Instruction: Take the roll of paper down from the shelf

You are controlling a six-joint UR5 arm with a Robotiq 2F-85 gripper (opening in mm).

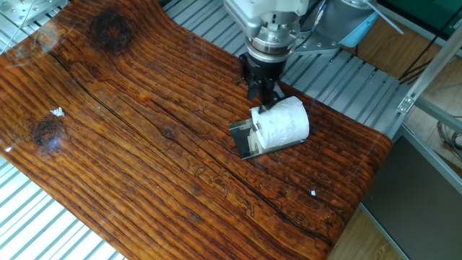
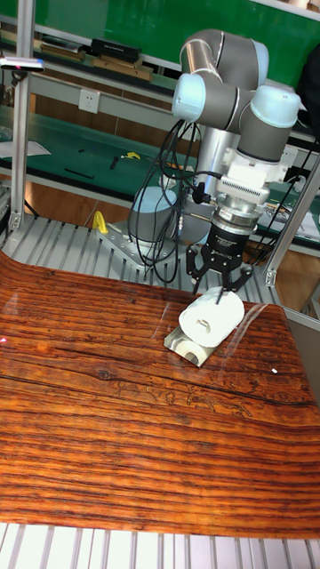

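The roll of paper [image 1: 283, 124] [image 2: 211, 322] is a white, slightly crumpled cylinder lying on its side on the shelf [image 1: 244, 143] [image 2: 185, 348], a small shiny grey metal plate on the wooden tabletop. The plate sticks out from under the roll's near-left end. My gripper [image 1: 262, 95] [image 2: 217, 284] hangs just above and behind the roll, pointing down. Its fingers are partly open and hold nothing. In the tall fixed view the fingertips straddle the roll's upper back edge; I cannot tell whether they touch it.
The wooden tabletop [image 1: 144, 130] stretches to the left and front of the roll. Its right edge [image 1: 375, 166] lies close to the roll, with grey ribbed metal decking [image 1: 346, 79] behind. A small white speck [image 1: 312, 192] sits near the front right.
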